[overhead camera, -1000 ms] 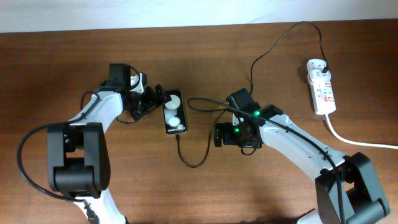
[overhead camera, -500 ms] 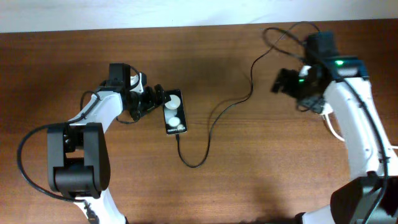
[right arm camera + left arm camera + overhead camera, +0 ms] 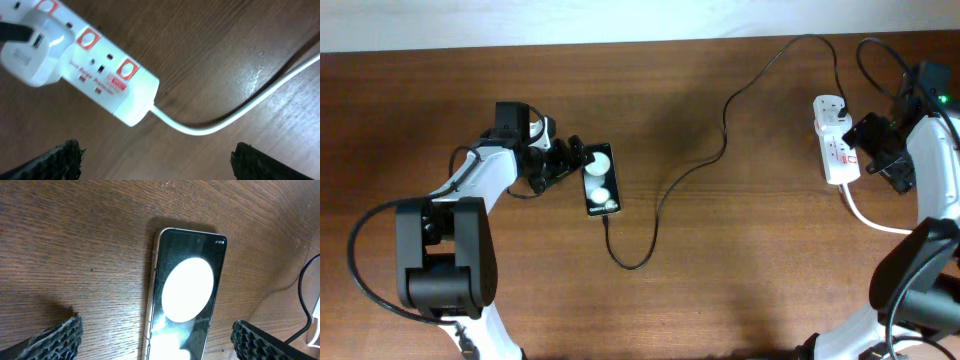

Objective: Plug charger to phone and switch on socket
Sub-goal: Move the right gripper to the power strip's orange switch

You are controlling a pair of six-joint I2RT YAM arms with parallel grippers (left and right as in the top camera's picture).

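Observation:
The black phone (image 3: pixel 601 181) lies flat on the wooden table, two white round blobs on its face; it also shows in the left wrist view (image 3: pixel 187 295). The thin black charger cable (image 3: pixel 665 190) runs from the phone's near end, loops, and goes up and right to the white adapter (image 3: pixel 829 106) on the socket strip (image 3: pixel 839 145). My left gripper (image 3: pixel 568 160) is open, its fingertips (image 3: pixel 60 337) either side of the phone's far end. My right gripper (image 3: pixel 869 140) is open and empty just right of the strip, which shows in the right wrist view (image 3: pixel 95 70).
The strip's thick white cord (image 3: pixel 890 225) runs off to the right edge, and also curves across the right wrist view (image 3: pixel 235 112). The table's far edge meets a pale wall (image 3: pixel 620 20).
My right arm has swung from the table's middle, up and right, to beside the socket strip. The cable's loop has kept its shape. The left arm and phone have not moved.

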